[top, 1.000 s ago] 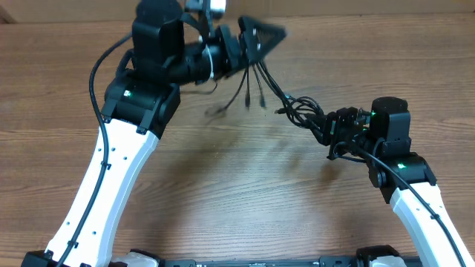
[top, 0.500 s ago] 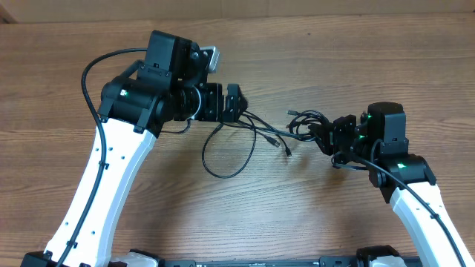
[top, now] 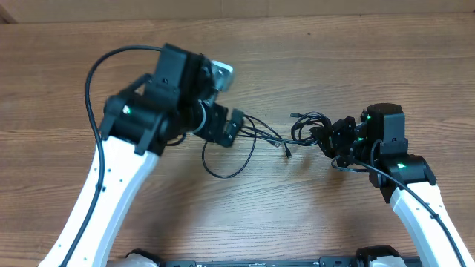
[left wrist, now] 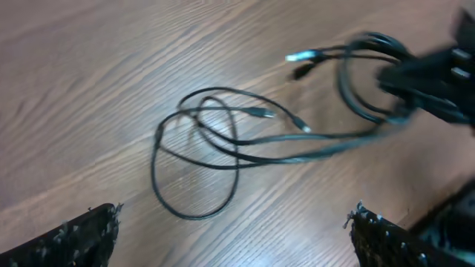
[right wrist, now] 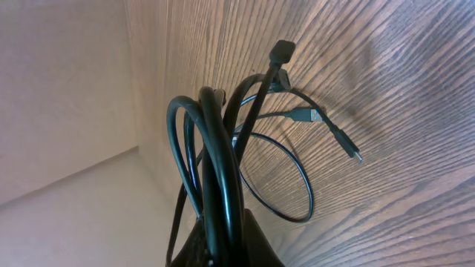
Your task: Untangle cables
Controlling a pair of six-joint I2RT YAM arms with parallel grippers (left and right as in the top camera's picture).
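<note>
the left pincer (left wrist: 234,222) is held wide apart. the cables (right wrist: 219,163) are clamped in the right pincer (top: 329,137), and their loose loops are spread just in front of the left pincer.

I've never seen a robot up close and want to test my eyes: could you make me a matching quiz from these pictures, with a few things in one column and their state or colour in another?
1 left end effector
2 right end effector
3 loose cable loop
4 table

A shut on the bunched cables
B brown wood grain
C open, holding nothing
D lying flat on the wood

Pairs: 1-C, 2-A, 3-D, 4-B
</note>
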